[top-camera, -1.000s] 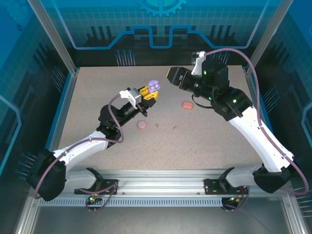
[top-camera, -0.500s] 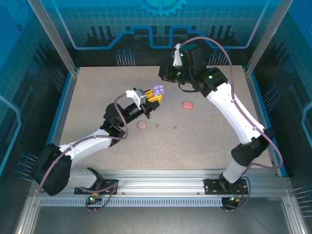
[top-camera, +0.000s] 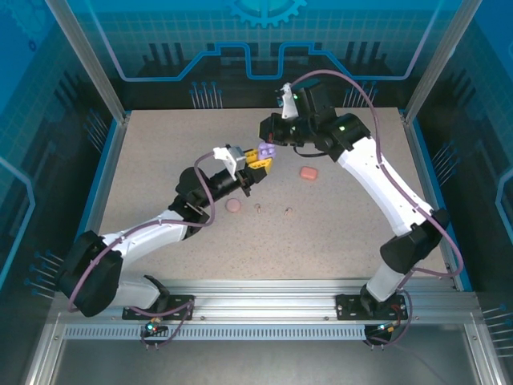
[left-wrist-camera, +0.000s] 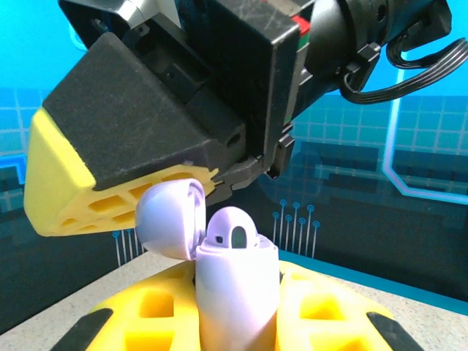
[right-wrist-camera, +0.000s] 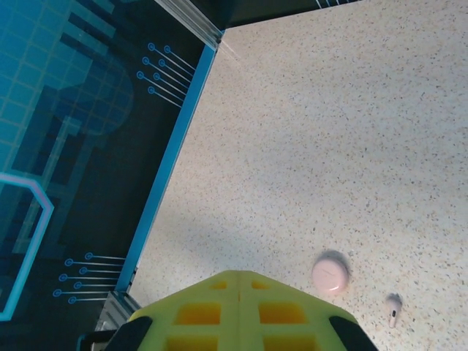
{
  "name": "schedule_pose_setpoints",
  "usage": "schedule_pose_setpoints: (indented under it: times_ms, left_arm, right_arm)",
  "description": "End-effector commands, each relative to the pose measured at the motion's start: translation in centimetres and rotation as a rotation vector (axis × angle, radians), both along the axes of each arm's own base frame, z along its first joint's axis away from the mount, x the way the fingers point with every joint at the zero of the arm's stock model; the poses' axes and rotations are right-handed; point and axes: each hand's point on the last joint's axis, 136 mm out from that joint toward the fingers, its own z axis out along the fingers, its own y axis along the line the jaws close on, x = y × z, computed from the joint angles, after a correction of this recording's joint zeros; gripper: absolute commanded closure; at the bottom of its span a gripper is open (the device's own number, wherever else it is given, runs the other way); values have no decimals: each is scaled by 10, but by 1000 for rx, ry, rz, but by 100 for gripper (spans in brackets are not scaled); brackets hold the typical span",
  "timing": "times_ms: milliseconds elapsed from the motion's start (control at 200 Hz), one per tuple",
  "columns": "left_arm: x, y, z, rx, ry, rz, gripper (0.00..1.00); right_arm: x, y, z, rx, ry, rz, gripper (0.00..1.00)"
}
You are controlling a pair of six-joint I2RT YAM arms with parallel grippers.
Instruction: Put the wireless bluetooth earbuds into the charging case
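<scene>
Up off the speckled beige surface (top-camera: 160, 160), the left hand (top-camera: 258, 158) is clamped on a small lilac plastic charging case (left-wrist-camera: 238, 300), its lid flipped open and two lilac earbuds (left-wrist-camera: 232, 232) seated inside. The right hand (right-wrist-camera: 240, 285), fingers pressed together, sits just over that lid. A tiny pale loose earbud (right-wrist-camera: 393, 307) lies on the surface near a round pale pink case (right-wrist-camera: 330, 272).

Speckled beige stone-look tabletop (top-camera: 337, 241) is lying flat across the centre of the top view. Blue see-thru back panel w/ printed circuit lines (top-camera: 264, 48) is standing at 12 o'clock, a pale gear emblem (top-camera: 266, 10) sitting at its top edge. Silver aluminium post (top-camera: 84, 56) is slanting at 10 o'clock, a matching post (top-camera: 446, 56) at 2 o'clock. Slotted aluminium rail (top-camera: 264, 309) is running across at 6 o'clock. Blue edge strip (top-camera: 103, 180) is bordering the tabletop at 9 o'clock.
</scene>
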Motion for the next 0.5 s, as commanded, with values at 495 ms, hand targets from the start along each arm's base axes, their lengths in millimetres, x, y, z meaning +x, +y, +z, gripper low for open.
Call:
schedule_pose_setpoints:
  times_ms: [495]
  left_arm:
    - [32,-4,-9,-29,141,68,100]
  right_arm:
    - [-28,-96,-10,38,-4,-313,67]
